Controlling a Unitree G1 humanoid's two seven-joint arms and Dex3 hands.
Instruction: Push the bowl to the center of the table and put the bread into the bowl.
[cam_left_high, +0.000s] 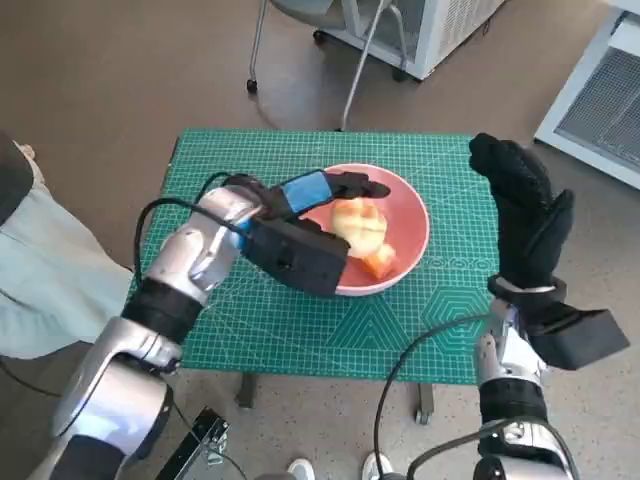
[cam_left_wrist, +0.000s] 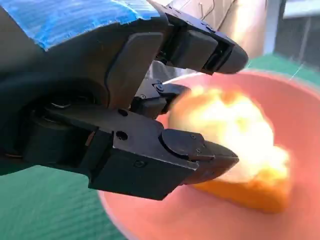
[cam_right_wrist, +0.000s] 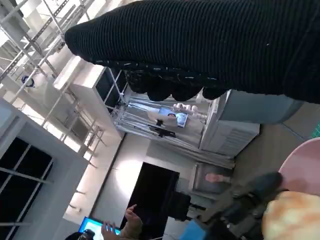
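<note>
- Head view: we see the pink bowl (cam_left_high: 400, 215) resting near the middle of the green cutting mat (cam_left_high: 300, 330) that covers the table, and the bread (cam_left_high: 362, 228) lies inside it. Our left hand (cam_left_high: 300, 215) reaches over the bowl's rim on the side nearest the left arm; its fingers are spread around the bread, and we cannot tell from here whether they touch it. Our right hand (cam_left_high: 525, 215) is raised beside the bowl, off the far side of it from the left hand, fingers extended and grasping nothing.
- Left wrist view: the left hand (cam_left_wrist: 150, 115) has fingers (cam_left_wrist: 200, 157) parted above and below the bread (cam_left_wrist: 235, 150), which sits on the bowl (cam_left_wrist: 200, 220) floor; whether the fingertips press the bread is unclear.
- Right wrist view: the gloved right hand (cam_right_wrist: 210, 45) is stretched flat and empty. Beyond it we see the bowl's (cam_right_wrist: 305, 165) rim with the bread (cam_right_wrist: 295, 215) in it, and a person (cam_right_wrist: 125, 225) in the background.
</note>
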